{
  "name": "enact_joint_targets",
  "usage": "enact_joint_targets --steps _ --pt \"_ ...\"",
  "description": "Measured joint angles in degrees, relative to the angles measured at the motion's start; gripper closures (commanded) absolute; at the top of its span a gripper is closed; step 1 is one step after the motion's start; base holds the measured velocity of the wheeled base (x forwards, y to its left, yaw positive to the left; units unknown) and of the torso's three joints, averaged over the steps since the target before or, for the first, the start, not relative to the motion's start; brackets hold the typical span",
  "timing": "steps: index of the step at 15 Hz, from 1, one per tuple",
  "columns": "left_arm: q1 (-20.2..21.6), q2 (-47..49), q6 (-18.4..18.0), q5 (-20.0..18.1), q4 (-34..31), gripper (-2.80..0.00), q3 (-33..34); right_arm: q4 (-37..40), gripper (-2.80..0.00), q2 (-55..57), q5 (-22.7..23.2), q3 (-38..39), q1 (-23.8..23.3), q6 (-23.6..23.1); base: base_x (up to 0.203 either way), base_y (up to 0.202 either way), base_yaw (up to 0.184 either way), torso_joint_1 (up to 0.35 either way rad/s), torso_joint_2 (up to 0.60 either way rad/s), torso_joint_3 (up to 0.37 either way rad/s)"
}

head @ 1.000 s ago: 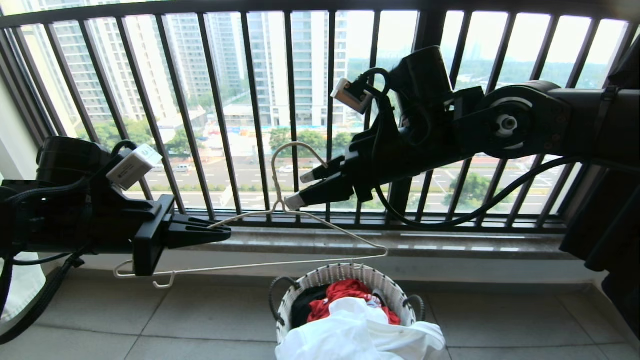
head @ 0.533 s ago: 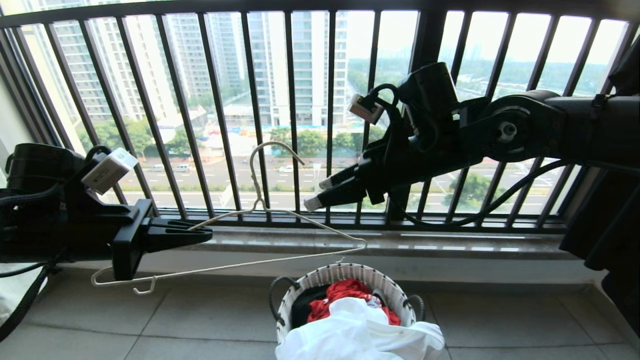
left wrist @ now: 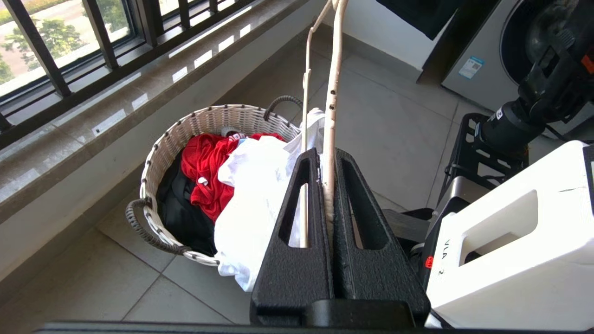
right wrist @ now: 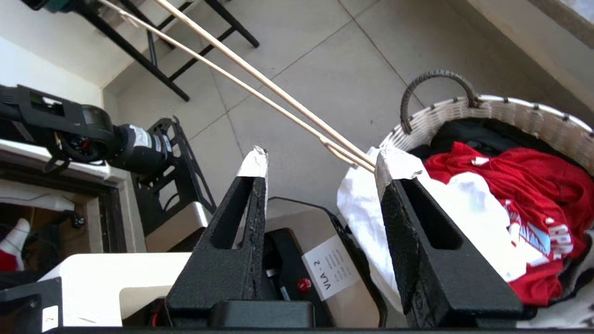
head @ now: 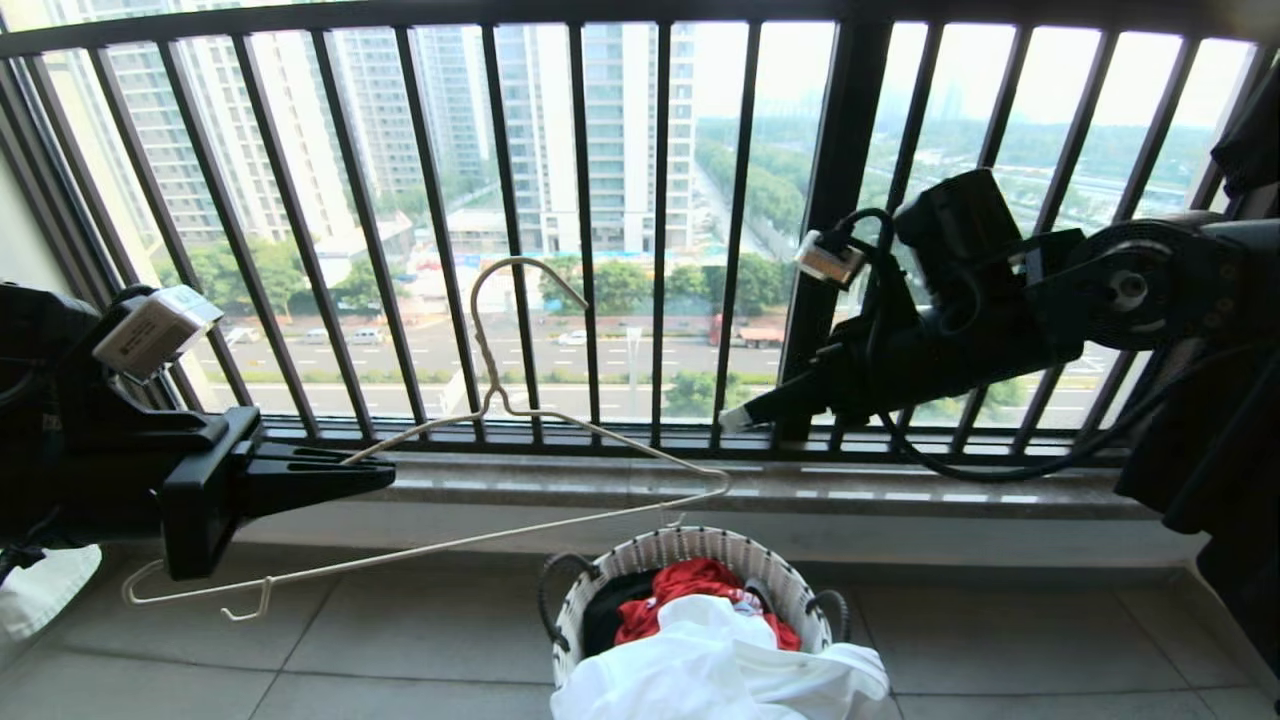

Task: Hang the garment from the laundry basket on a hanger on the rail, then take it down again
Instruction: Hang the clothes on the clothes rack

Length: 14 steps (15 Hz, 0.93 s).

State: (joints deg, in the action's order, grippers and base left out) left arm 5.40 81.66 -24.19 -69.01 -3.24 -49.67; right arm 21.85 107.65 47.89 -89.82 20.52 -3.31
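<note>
The cream wire hanger (head: 600, 436) is held nearly level above the floor, its hook (head: 480, 290) pointing up in front of the window bars. My left gripper (head: 385, 478) is shut on one of its shoulder wires; the wire (left wrist: 332, 93) runs out between the closed fingers of the left gripper (left wrist: 326, 155). My right gripper (head: 735, 417) hangs to the right of the hanger, apart from it, open with nothing between its fingers (right wrist: 320, 162). The white garment (head: 720, 665) spills over the front rim of the laundry basket (head: 640, 555) on the floor below. The rail is out of view.
A black window railing (head: 580, 200) and stone sill (head: 900, 485) close off the far side. Red cloth (head: 700, 585) and black cloth (head: 605, 610) also lie in the basket. Dark fabric (head: 1230, 480) hangs at the right edge. A washing machine (left wrist: 501, 46) stands behind the robot.
My right gripper has drawn away to the right from the hanger's neck, its jaws narrowing. The left gripper has carried the hanger leftward.
</note>
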Motion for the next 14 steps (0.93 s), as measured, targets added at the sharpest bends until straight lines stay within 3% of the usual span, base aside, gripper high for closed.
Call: enact_joint_targets --steps 4,6,9,11,14 --pt "-0.1 -0.8 3.8 0.0 0.1 0.0 0.2 -0.5 0.0 -2.7 -14.3 10.8 -1.5 7.4 0.0 0.0 0.0 0.0 0.0 0.0" --pt "0.0 -1.2 3.9 0.1 0.1 0.0 0.2 -1.7 0.0 -1.5 -17.8 14.3 -2.1 10.9 0.0 0.0 0.0 0.0 0.0 0.0" --pt "0.5 -2.9 5.3 0.1 0.1 0.0 0.2 -2.8 0.0 2.6 -21.8 16.9 -3.0 11.7 0.0 0.0 0.0 0.0 0.0 0.0" --pt "0.4 -5.1 8.2 0.1 0.1 0.0 0.1 -4.8 0.0 6.2 -27.7 19.1 -3.5 11.8 0.0 0.0 0.0 0.0 0.0 0.0" --pt "-1.4 -7.8 12.0 0.1 0.1 0.0 -0.1 -10.0 0.0 8.4 -32.2 25.8 -4.2 12.1 0.0 0.0 0.0 0.0 0.0 0.0"
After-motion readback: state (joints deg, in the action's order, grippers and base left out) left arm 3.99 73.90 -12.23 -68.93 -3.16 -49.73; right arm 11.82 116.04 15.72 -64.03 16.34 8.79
